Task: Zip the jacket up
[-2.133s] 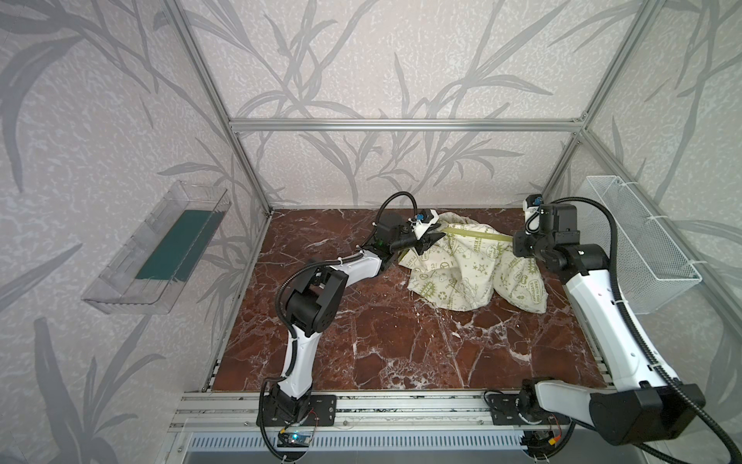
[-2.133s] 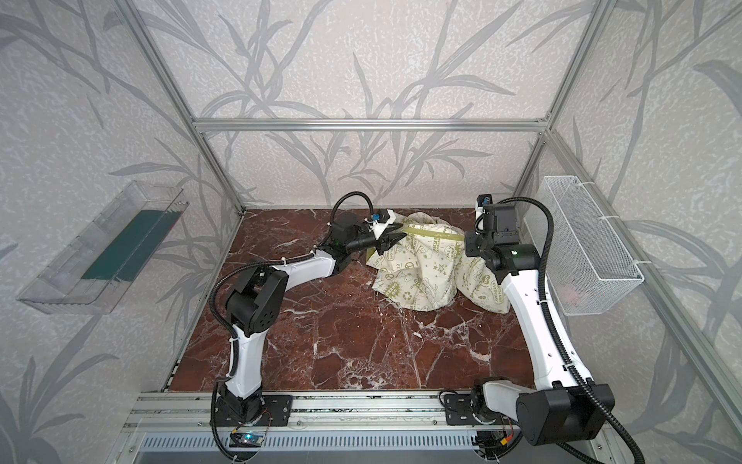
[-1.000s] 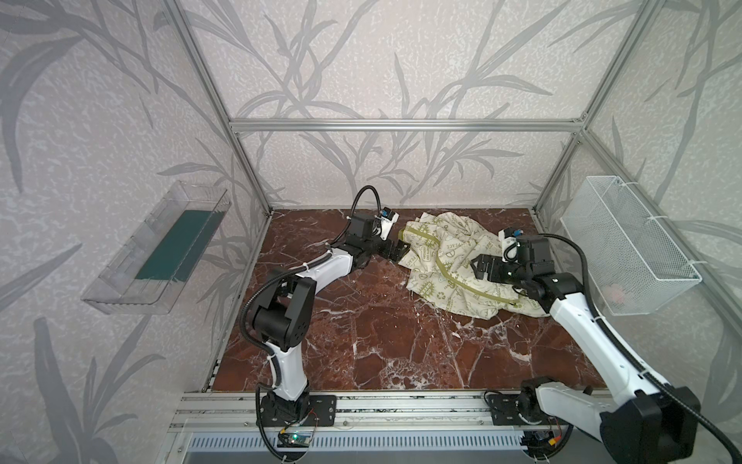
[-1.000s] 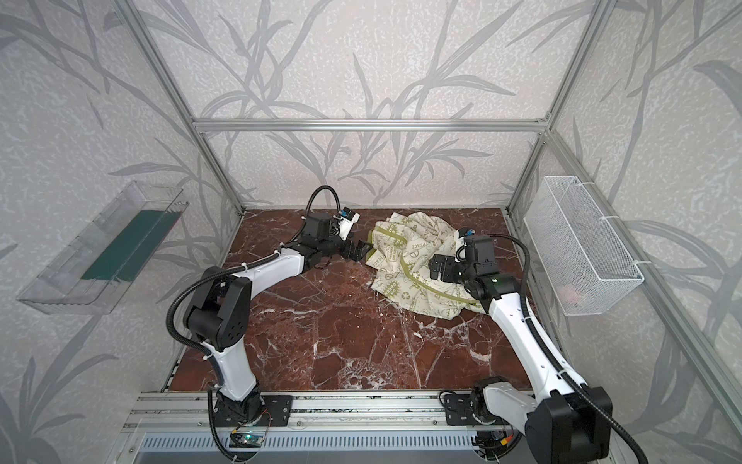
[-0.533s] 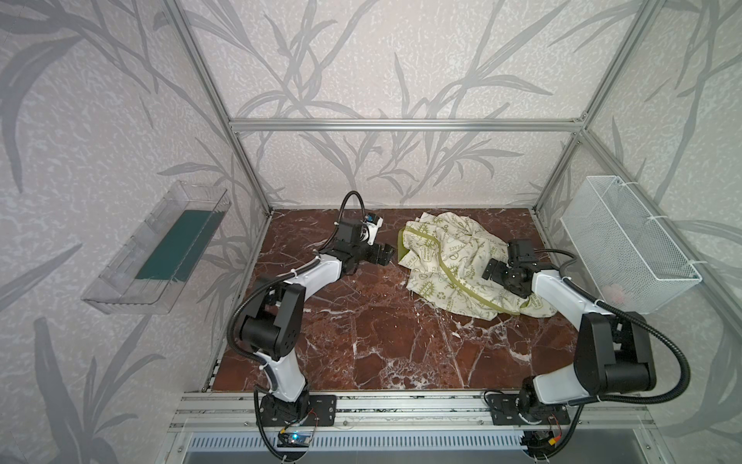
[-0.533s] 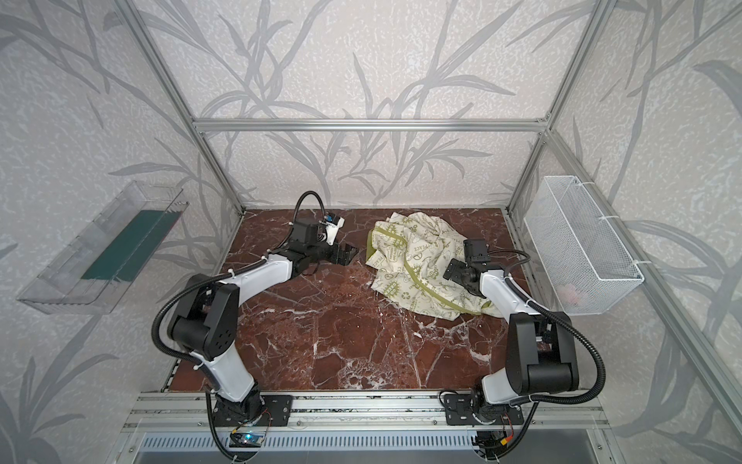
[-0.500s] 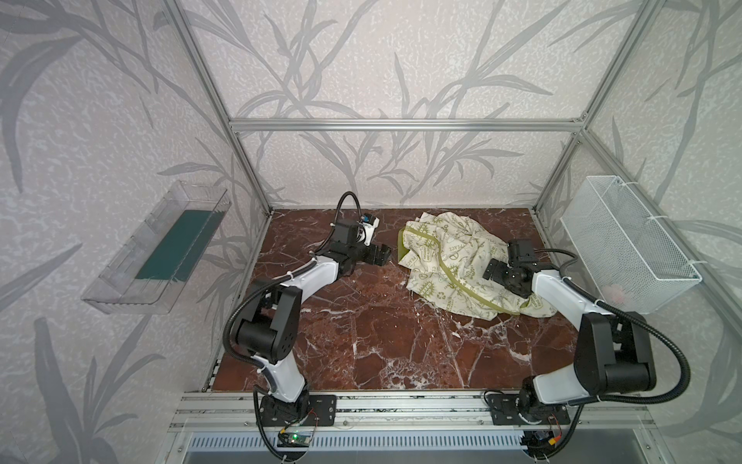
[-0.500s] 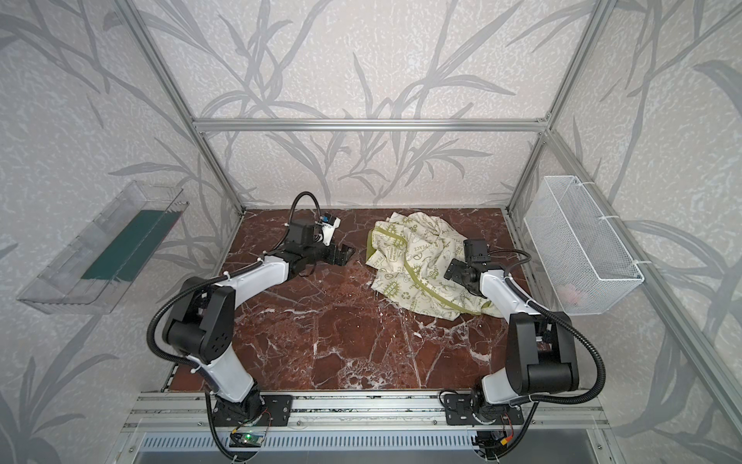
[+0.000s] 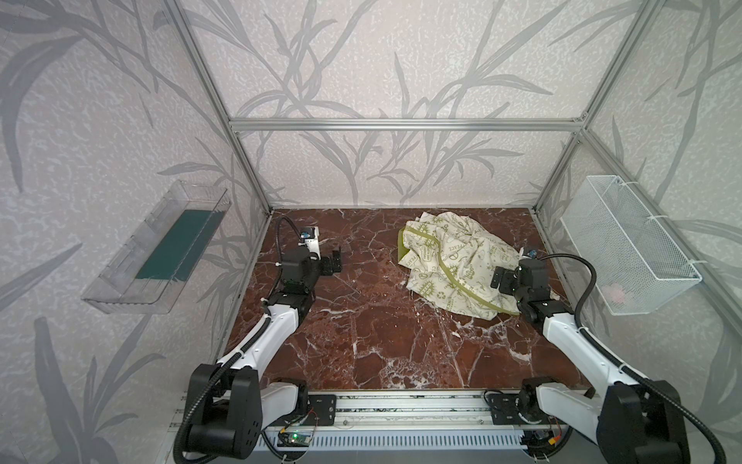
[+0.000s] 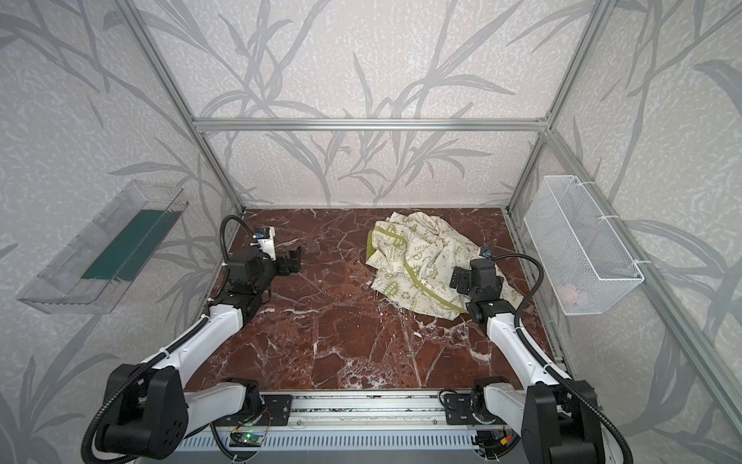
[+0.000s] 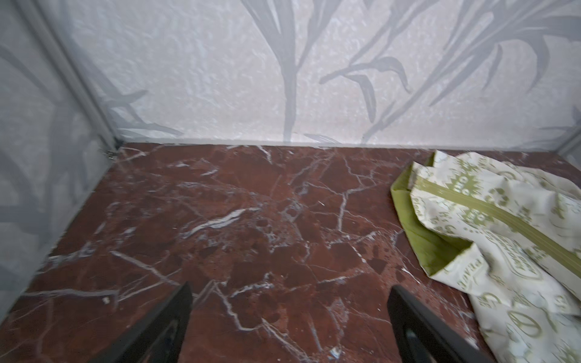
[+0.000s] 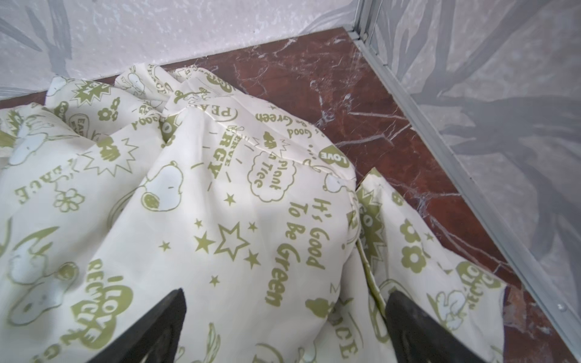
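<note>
Enclosure walls carry grey leaf-pattern paper; the desk (image 9: 361, 321) is red-brown marble with white veining, framed by aluminium rails.

On the left wall hangs a clear plastic tray (image 9: 160, 249) with a dark green base. The left tool (image 9: 336, 262) is held high over the far-left part of the desk, aimed rightward; in the left wrist view its two black fingers (image 11: 163, 327) stand spread, with only bare marble between them. It is well apart from the garment.

The jacket (image 9: 453, 265) lies crumpled on the far-right part of the desk, printed side up. A green zipper (image 9: 445, 269) band runs across it from the far-left corner toward the near right, and olive lining (image 11: 418, 226) shows at the fold on its left edge.

The right tool (image 10: 457, 281) is over the jacket's right portion. In the right wrist view its fingers (image 12: 151, 330) are spread above the printed cloth and pinch nothing.

A white wire basket (image 9: 626, 249) hangs on the right wall, with something pale pink, unclear, inside.
</note>
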{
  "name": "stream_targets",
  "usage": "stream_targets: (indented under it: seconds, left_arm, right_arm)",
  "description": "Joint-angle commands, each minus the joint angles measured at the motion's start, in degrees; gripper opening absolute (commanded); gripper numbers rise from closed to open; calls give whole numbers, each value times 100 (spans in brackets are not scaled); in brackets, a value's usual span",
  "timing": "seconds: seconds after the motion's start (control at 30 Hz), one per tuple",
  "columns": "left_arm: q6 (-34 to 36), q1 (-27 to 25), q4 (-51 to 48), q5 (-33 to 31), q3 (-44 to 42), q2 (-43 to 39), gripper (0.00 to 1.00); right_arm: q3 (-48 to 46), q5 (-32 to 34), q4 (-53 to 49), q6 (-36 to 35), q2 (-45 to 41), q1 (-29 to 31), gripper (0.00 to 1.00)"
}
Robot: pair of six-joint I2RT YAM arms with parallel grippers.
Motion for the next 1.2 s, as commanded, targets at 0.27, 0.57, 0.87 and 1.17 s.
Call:
stream_targets:
  seconds: [0.27, 0.57, 0.87, 1.17]
  left_arm:
    - [314, 130, 1888, -1391, -1446, -66, 99]
    - [676, 166, 1737, -1206, -1390, 481, 99]
    - [767, 211, 4460, -1402, -1794, 2346, 99]
    - [545, 229, 4046, -1890, -1556, 2407, 99]
  right_arm:
    - [-591, 290, 3033, -914, 1255, 83, 99]
    - [-1046, -78, 4659, -1202, 1953, 116, 99]
    - [-1121, -562, 5405, -1475, 2549, 162, 99]
    - [-869, -375, 4965, -1364, 2577, 162, 99]
